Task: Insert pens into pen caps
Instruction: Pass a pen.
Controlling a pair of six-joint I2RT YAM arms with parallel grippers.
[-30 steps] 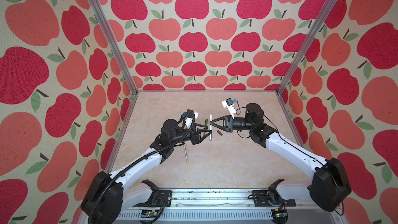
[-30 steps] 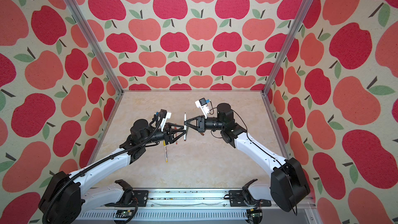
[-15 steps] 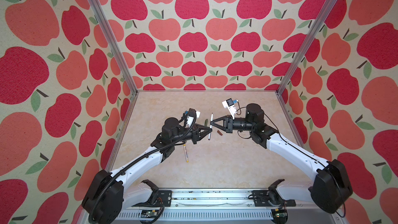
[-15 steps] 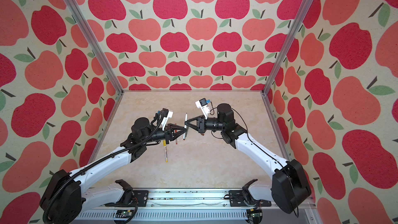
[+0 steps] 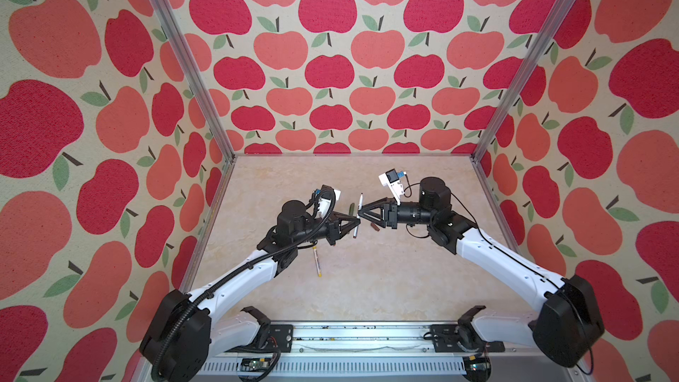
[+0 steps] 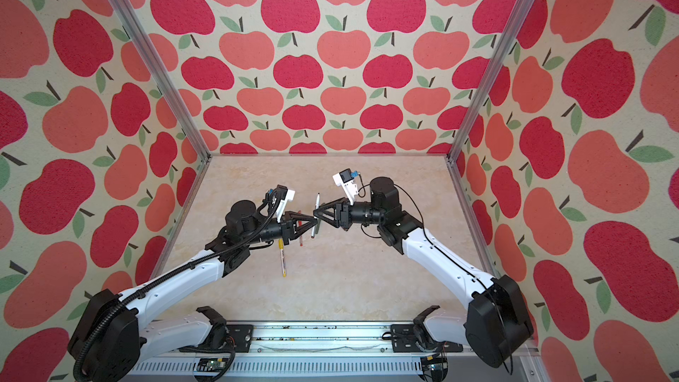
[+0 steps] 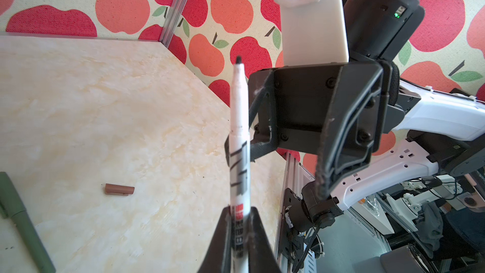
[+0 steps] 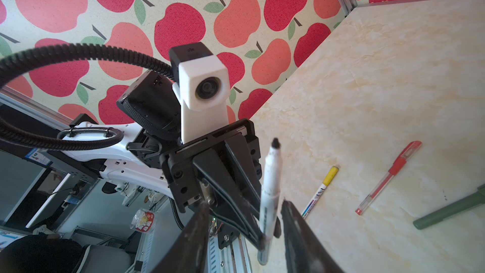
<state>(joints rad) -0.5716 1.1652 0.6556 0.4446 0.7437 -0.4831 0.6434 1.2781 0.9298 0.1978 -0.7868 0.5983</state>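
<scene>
Maroon cap (image 7: 119, 189), yellow-tipped pen (image 8: 321, 190), red pen (image 8: 388, 177) and green pen (image 8: 451, 212) lie on table (image 5: 367, 281). Arms reach inward, tips meeting above it. Left gripper (image 5: 355, 223) clamps white pen (image 5: 358, 214), near upright. Right gripper (image 5: 362, 213) jaws parted around it.

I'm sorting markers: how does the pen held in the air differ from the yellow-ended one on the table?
The held pen stands roughly upright in the left gripper; the yellow-ended pen lies flat on the table, untouched. The held pen ends in a bare dark tip, the yellow-ended pen in yellow. Both have white printed barrels.
</scene>
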